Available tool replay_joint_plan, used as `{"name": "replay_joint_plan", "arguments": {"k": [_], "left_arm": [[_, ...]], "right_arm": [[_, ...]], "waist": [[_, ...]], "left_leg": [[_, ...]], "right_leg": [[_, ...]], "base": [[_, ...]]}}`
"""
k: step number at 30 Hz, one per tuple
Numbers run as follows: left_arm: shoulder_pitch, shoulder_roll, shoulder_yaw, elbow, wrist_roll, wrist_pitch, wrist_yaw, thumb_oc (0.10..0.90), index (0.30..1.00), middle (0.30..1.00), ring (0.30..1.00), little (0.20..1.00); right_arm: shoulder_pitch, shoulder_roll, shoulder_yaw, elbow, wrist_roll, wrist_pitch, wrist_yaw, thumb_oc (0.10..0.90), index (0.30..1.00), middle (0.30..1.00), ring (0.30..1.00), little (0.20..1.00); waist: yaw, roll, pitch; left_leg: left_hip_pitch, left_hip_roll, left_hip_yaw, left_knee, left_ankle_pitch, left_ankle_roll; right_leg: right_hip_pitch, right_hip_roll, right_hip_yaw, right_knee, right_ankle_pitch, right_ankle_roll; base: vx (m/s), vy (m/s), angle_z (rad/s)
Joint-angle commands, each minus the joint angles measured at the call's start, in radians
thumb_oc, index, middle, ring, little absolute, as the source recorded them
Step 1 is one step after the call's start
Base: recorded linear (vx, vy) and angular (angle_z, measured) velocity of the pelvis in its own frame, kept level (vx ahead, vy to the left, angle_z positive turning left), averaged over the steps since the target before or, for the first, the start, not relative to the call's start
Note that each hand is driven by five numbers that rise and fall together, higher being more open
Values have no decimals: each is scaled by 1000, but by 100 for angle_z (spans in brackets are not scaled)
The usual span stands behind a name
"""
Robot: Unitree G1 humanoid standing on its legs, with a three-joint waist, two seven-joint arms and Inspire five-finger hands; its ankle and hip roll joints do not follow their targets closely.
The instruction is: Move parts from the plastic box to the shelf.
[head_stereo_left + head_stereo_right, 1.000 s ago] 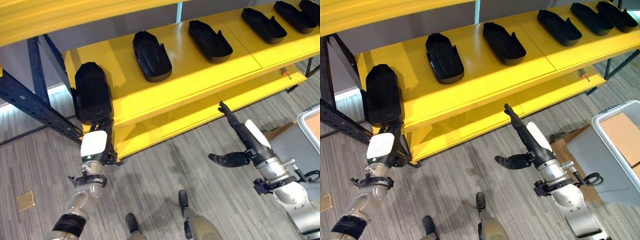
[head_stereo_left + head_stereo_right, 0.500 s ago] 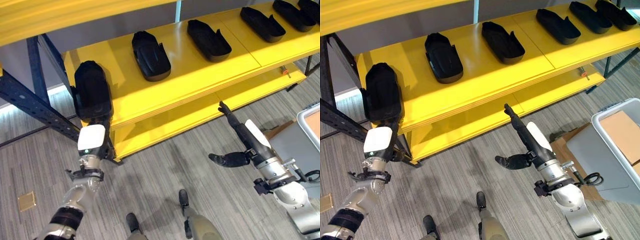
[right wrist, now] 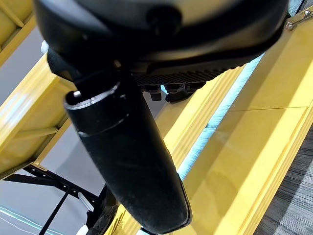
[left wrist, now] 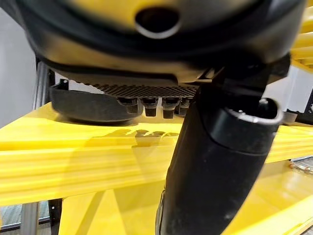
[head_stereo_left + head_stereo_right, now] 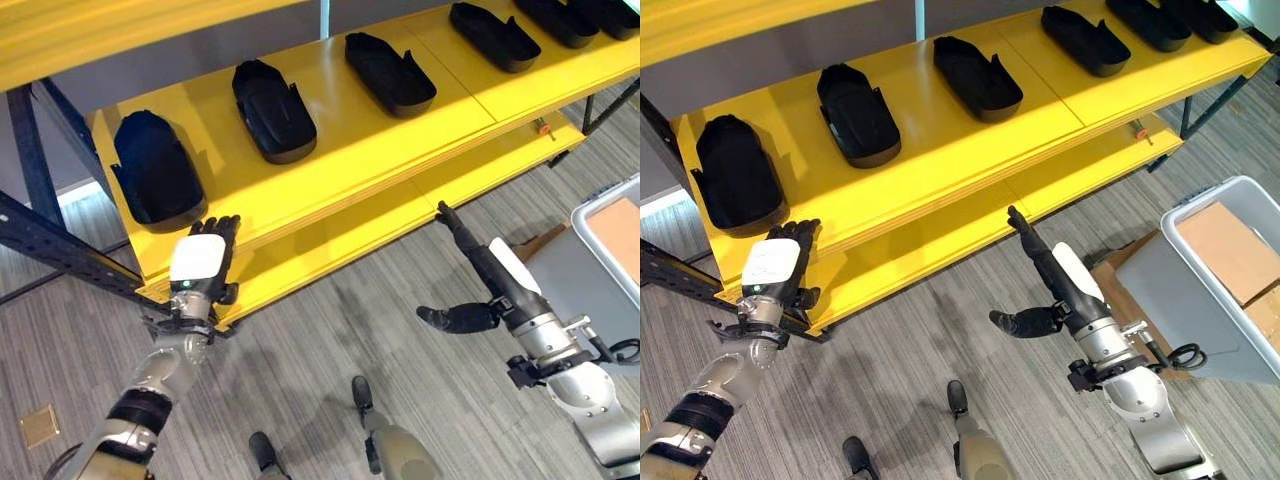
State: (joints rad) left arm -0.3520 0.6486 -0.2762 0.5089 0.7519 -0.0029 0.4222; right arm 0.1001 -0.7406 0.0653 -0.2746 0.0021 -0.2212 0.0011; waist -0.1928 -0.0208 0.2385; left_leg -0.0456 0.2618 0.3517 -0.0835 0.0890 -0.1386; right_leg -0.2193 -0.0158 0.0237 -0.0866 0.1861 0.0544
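A black moulded part point(image 5: 155, 172) lies on the left end of the yellow shelf point(image 5: 350, 150). My left hand point(image 5: 200, 268) is just below it at the shelf's front edge, open, its fingers straight and off the part. In the left wrist view the same part point(image 4: 93, 105) rests on the shelf past my fingertips point(image 4: 151, 104). My right hand point(image 5: 482, 272) hangs open in front of the lower shelf, fingers pointing up, holding nothing. The grey plastic box point(image 5: 1185, 290) stands at the far right with cardboard point(image 5: 1230, 250) inside.
Three more black parts point(image 5: 272, 110) point(image 5: 390, 72) point(image 5: 495, 22) lie in a row along the shelf, with others further right. A dark blue frame beam point(image 5: 50, 240) runs by the shelf's left end. A small orange-handled tool point(image 5: 541, 126) lies on the lower shelf.
My left hand has come away from the leftmost part, which now lies on the shelf, and has dropped back below the edge. The camera has shifted. The right hand is unchanged.
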Motion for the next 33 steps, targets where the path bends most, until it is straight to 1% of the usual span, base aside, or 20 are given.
{"name": "replay_joint_plan", "arguments": {"k": [1, 12, 33], "left_arm": [[-150, 52, 18, 37, -11, -13, 41, 900, 1000, 1000, 1000, 1000], [-151, 53, 17, 54, -21, -10, 41, 900, 1000, 1000, 1000, 1000], [-76, 67, 81, 24, -39, -8, 33, 900, 1000, 1000, 1000, 1000]], "right_arm": [[-68, -25, -25, -102, 35, -98, -51, 900, 1000, 1000, 1000, 1000], [-64, -23, -23, -101, 31, -99, -53, 900, 1000, 1000, 1000, 1000], [-65, -23, -25, -99, 27, -92, -46, 900, 1000, 1000, 1000, 1000]], "waist": [[1, -33, -38], [2, -37, -35], [17, -39, -27]], "left_leg": [[59, 25, -40, -4, 20, -12], [57, 25, -40, -4, 18, -10], [51, 22, -51, -4, 17, -7]], "right_leg": [[77, -32, -36, 32, -114, 51], [72, -33, -35, 33, -112, 52], [75, -38, -43, 34, -112, 50]], "base": [[0, 0, 0], [0, 0, 0], [0, 0, 0]]}}
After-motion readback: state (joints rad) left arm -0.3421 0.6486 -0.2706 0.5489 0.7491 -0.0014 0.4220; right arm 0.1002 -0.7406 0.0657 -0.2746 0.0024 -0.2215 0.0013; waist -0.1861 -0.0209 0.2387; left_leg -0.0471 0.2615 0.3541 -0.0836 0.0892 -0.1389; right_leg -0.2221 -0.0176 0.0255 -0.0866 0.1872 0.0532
